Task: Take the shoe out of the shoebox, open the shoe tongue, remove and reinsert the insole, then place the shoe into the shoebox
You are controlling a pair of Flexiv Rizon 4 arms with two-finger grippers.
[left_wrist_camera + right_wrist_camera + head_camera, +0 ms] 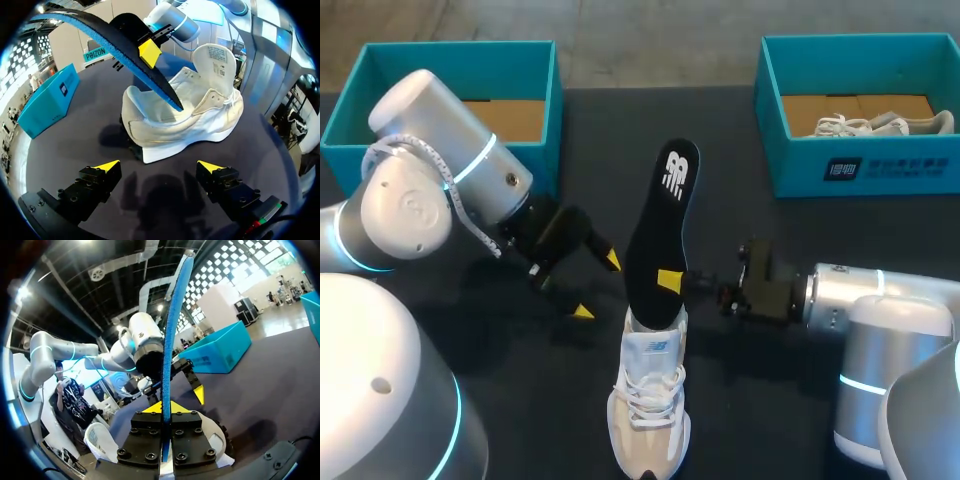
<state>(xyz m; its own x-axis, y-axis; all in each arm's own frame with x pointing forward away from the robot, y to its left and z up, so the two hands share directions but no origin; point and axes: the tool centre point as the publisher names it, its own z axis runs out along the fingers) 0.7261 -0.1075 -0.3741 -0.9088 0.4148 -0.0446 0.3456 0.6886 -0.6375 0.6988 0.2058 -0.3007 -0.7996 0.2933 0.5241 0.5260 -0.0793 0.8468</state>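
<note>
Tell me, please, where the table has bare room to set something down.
The widest bare table lies between the left box and the right box, beyond the tip of the insole. Another strip runs between the right box and the right arm. It is crowded around the shoe: the left gripper one side, the right gripper, holding the insole, the other.

Our left gripper point(159, 168) sits open before the white sneaker point(190, 125). Our right gripper point(140, 52) seemingly clamps the black insole point(162, 85), whose tip enters the sneaker.
</note>
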